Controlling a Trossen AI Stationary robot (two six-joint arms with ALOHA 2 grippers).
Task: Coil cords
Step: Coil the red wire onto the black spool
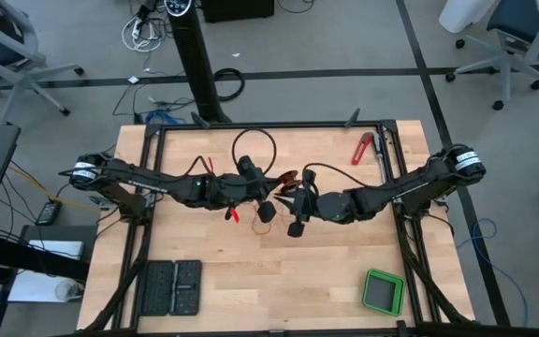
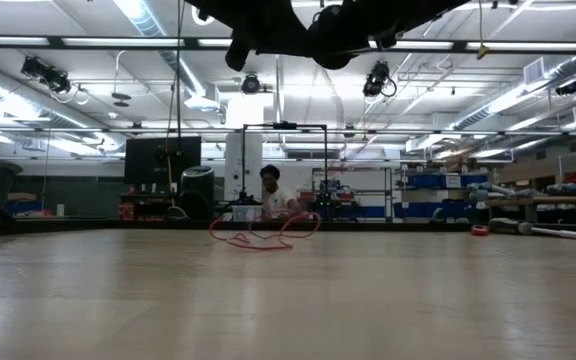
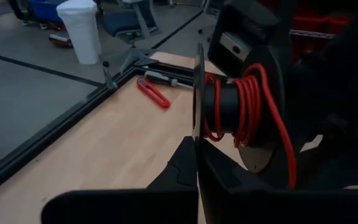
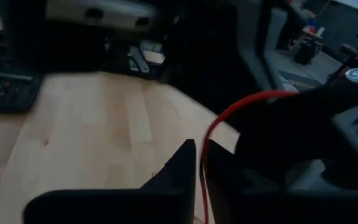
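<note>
wood, pale and planked, makes up the table top [image 1: 251,281], and both dark arms reach in from its sides to meet above its middle. the left gripper [image 3: 197,177] is clenched, its two dark fingers [image 3: 179,168] pressed together; whether anything is pinched between them i cannot tell. just beyond it, the very thin red wire [image 3: 248,99] is wound in several turns round the dark core of a spool, with one strand curving down off the coil. the right gripper [image 4: 201,171] hangs close by, facing the left one, and the wire runs down right at it; whether this gripper is clamped or released i cannot tell. seen from table height, more of the wire lies in loose loops on the wood under the two arms, and a person [image 2: 271,196] sits in the room far behind.

behind the grippers, towards the back edge, a thicker black cable loop [image 1: 255,140] arcs above the table. a red-handled tool [image 1: 363,148] rests near the back right corner, well apart from the wire. a small square green box [image 1: 383,291] sits near the front right corner, and a pair of flat black ribbed trays [image 1: 169,286] lies near the front left corner.
</note>
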